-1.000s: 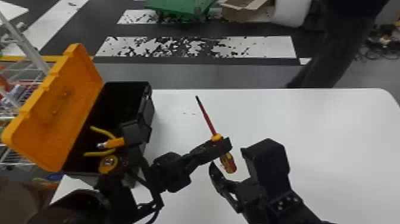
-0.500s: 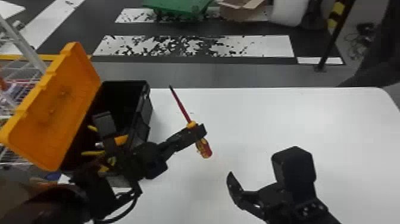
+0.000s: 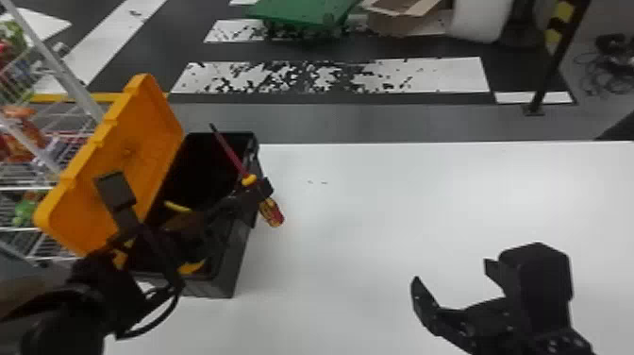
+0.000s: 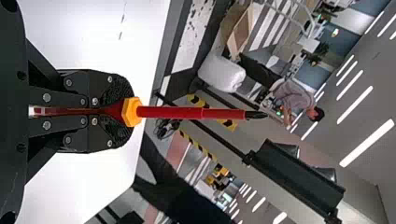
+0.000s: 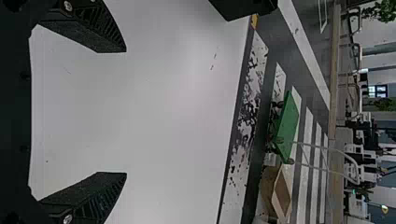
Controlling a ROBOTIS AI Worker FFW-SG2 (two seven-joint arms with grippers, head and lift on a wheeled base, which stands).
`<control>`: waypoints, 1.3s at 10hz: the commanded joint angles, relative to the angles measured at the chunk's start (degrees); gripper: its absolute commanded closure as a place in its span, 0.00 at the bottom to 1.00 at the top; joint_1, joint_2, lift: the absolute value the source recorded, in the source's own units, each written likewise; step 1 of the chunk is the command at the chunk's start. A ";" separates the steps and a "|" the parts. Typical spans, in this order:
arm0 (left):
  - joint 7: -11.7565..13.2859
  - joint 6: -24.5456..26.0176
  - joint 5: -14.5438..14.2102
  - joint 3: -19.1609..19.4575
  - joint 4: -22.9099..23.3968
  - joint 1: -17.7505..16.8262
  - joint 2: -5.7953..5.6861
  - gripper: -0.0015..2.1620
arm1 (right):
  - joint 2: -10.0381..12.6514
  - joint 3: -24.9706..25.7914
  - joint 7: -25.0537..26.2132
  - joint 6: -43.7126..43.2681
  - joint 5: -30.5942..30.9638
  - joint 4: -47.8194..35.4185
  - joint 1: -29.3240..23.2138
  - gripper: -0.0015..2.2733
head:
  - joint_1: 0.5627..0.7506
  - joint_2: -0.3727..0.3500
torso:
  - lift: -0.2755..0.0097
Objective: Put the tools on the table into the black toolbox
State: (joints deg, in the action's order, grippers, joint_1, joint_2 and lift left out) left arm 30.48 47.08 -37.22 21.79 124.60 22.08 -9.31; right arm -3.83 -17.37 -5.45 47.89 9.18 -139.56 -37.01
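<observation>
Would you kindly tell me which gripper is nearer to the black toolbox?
Left. The left gripper, shut on the screwdriver, is by the right rim of the toolbox; the right gripper is open over the table, farther right.

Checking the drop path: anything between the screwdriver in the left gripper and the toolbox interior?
Nothing visible over the opening; the lid is swung back. But in the left gripper, the screwdriver's handle sits beyond the right wall of the toolbox, so that wall might catch it on the way down.
</observation>
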 commanded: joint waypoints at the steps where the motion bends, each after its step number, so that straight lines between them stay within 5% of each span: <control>1: 0.46 -0.71 0.13 3.52 -2.08 -0.55 0.08 0.99 | -0.04 1.99 0.00 -3.10 -1.62 1.14 -0.26 0.03 | 0.70 0.81 | 0.70; 8: -1.65 -16.70 7.69 4.66 -13.41 -2.05 0.52 0.99 | 1.37 17.20 -5.10 -40.89 -15.86 13.09 -4.56 0.02 | 0.70 0.88 | 0.70; 11: -1.92 -17.41 8.48 5.19 -13.77 -2.66 0.34 0.99 | 2.25 21.85 -7.30 -45.46 -19.20 16.17 -6.59 0.02 | 0.70 0.83 | 0.70; 12: -2.53 -17.41 8.92 4.93 -13.68 -2.66 0.52 0.60 | 2.51 22.64 -7.65 -46.69 -19.73 16.87 -7.11 0.02 | 0.70 0.81 | 0.70; 13: -4.47 -17.41 8.92 4.66 -13.33 -2.40 0.78 0.00 | 2.69 23.08 -7.82 -47.22 -19.82 17.31 -7.29 0.02 | 0.70 0.80 | 0.70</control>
State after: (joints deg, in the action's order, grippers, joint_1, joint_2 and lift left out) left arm 26.22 29.68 -28.33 26.61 111.12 19.60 -8.65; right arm -1.25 5.45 -13.34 0.99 -10.53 -122.51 -44.18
